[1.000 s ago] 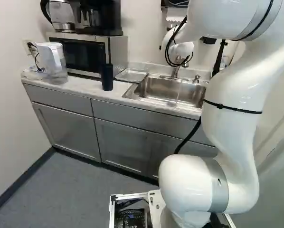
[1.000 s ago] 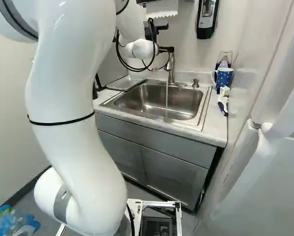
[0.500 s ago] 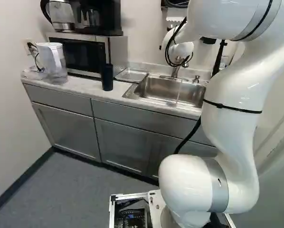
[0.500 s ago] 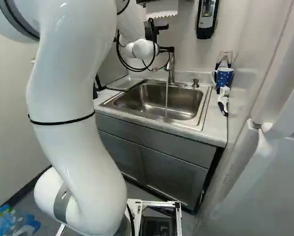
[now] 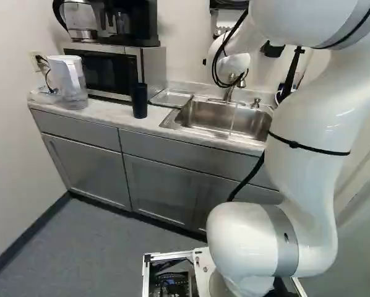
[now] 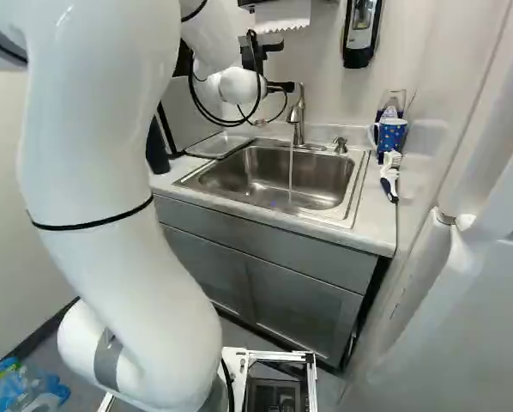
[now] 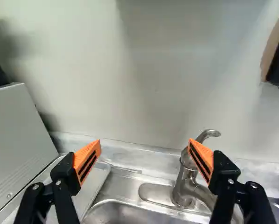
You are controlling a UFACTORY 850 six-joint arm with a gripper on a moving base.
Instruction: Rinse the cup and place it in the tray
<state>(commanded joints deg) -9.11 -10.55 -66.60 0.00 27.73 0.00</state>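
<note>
Counter [image 5: 111, 111], tap [image 6: 298, 120] running into the sink [image 6: 274, 176]

Left of the gripper [image 6: 282, 87]: dark tumbler [image 5: 139, 101] by the microwave [image 5: 104, 71], then metal tray [image 5: 171, 98], lower, beside the sink. Fingers well apart, orange pads [image 7: 87, 161] facing; tap nearer the right finger. Blue patterned mug [image 6: 390, 134] on the counter, to the gripper's right.
</note>
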